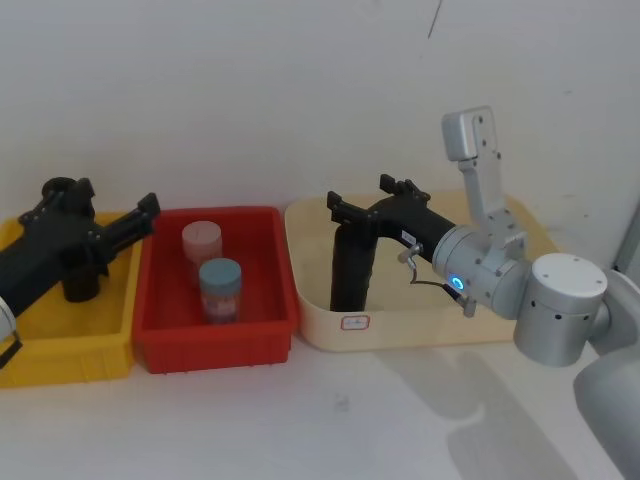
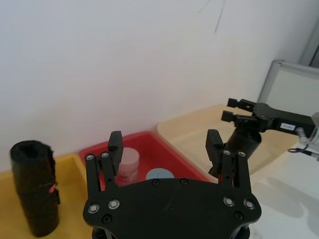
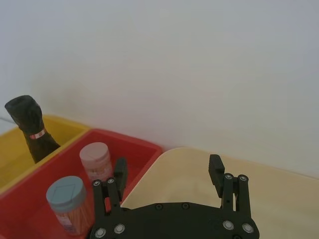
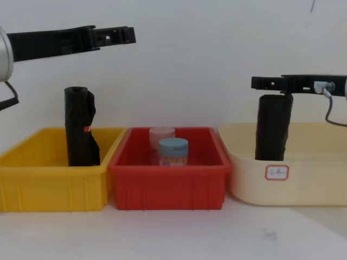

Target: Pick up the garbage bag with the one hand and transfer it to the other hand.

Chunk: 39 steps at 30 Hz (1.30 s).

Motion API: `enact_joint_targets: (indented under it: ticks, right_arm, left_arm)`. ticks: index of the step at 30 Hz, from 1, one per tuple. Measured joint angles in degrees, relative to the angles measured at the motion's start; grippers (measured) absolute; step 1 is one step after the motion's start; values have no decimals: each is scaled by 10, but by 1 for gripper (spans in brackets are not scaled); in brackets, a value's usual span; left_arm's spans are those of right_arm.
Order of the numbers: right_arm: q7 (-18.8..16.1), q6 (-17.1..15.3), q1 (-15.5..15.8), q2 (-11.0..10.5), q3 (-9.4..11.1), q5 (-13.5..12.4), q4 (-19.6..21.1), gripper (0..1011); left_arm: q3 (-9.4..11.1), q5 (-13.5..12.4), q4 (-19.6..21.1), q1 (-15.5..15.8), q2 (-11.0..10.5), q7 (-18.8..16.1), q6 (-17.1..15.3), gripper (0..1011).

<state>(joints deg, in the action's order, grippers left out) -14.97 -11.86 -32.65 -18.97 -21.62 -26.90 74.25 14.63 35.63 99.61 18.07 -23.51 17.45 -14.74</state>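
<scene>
Nearest lay the white tabletop (image 4: 173, 233), with three bins in a row behind it. At the left, the yellow bin (image 4: 49, 184) held an upright black roll with a small red mark (image 4: 80, 127). The left claw (image 2: 165, 142) hung high above that bin and pointed toward the middle one, its fingers spread wide with nothing between them. Next, the red bin (image 4: 168, 189) carried two jars close together, a pink-lidded jar (image 4: 161, 134) behind a blue-lidded jar (image 4: 173, 150). At the right, the garbage bag (image 4: 274, 127) stood upright in the cream bin (image 4: 325, 184), near its left wall, rising well above the rim. The right claw (image 3: 168, 164), on the wrist with the blue glowing ring (image 1: 456, 282), reached in level from the right, just over the bag's top. Its fingers were parted wide and gripped nothing, and whether they touched the bag could not be told
</scene>
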Motion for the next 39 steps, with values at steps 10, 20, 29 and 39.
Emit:
enact_joint_targets:
  ticks: [10,20,29,39]
  right_arm:
    - [5,0,-2,0,3,3,-3,1001]
    - [3,-3,-3,1,5,2,-1,1001]
    - [-28,-10,-7,-2,1,-7,24,1001]
    - [-73,-15,-7,-14,-19,-11,56,1001]
  left_arm:
    - [-6,-8,13,-11,-6,-24,-3,1000]
    - [-8,-11,18,-16,-9,-34,-3,1000]
    - [-9,-12,21,-18,-10,-39,-4,1001]
    - [-10,-13,21,-20,-10,-41,-4,1001]
